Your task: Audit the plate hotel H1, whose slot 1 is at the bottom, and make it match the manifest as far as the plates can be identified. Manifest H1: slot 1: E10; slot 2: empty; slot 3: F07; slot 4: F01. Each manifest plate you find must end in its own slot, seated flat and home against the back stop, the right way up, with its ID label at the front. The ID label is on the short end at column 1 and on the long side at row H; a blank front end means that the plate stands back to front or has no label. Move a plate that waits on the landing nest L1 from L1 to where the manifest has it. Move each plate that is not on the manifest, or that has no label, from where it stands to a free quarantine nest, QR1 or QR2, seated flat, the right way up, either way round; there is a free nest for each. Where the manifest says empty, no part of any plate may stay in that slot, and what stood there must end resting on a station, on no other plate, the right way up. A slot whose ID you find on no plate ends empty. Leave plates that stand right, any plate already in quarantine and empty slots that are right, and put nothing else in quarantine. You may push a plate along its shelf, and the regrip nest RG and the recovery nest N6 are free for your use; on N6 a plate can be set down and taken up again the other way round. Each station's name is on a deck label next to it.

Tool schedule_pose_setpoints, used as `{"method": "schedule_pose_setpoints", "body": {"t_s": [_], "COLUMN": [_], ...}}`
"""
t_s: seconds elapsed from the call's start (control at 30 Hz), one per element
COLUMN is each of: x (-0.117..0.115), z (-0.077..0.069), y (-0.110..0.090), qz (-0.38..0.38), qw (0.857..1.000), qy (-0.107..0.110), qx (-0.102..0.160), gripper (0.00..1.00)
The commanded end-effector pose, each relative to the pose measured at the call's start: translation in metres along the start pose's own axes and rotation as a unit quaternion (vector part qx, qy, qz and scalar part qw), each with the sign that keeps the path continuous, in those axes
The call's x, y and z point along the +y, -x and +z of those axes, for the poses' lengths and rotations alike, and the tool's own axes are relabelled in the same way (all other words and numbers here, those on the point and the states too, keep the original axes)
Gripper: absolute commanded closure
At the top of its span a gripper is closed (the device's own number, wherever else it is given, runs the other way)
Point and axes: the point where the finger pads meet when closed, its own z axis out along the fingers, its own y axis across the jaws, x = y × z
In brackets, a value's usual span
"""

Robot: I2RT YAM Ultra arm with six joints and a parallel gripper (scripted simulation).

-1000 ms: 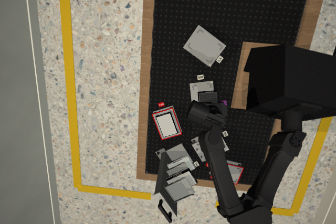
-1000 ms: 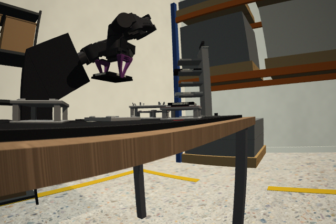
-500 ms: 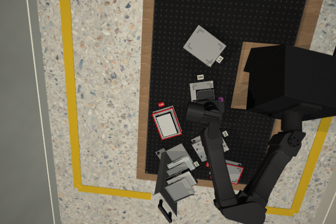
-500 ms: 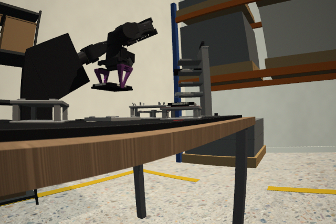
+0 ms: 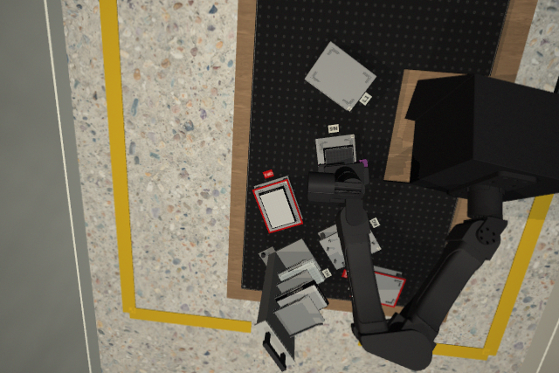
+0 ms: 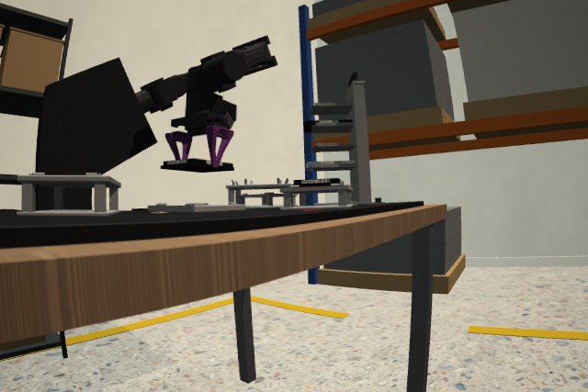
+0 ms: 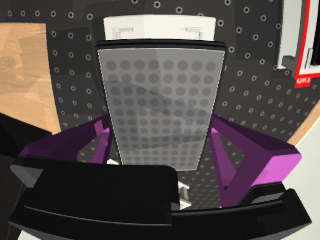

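My gripper [image 6: 198,152] [image 7: 160,118] is shut on a dark well plate [image 5: 338,154] [image 6: 197,166] [image 7: 160,100], gripped across its width by the purple fingers. It holds the plate level, a little above the recovery nest N6 [image 5: 321,145] [image 7: 160,27]. The plate covers most of that nest from above. The plate hotel H1 [image 5: 271,287] [image 6: 359,140] stands at the table's near left corner, with plates showing on several of its shelves. I cannot read any ID labels.
Quarantine nest QR1 [image 5: 259,201], red-framed, holds a white-topped plate [image 5: 276,207]. The other red-framed nest, QR2 [image 5: 391,289], and the regrip nest RG [image 5: 331,249] lie partly under my arm. The landing nest L1 [image 5: 339,75] is bare. A large black box [image 5: 487,129] stands to the right.
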Motion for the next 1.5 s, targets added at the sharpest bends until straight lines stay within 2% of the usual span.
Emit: {"method": "schedule_pose_setpoints", "body": {"t_s": [0.0, 0.8, 1.47], "x": [-0.005, -0.002, -0.001], "z": [-0.003, -0.003, 0.009], "y": [-0.002, -0.001, -0.001], "qz": [-0.001, -0.001, -0.001], "qw": [1.000, 1.000, 1.000], "qy": [-0.010, -0.010, -0.010], "qx": [0.002, 0.002, 0.002], "gripper": [0.14, 0.14, 0.14]}}
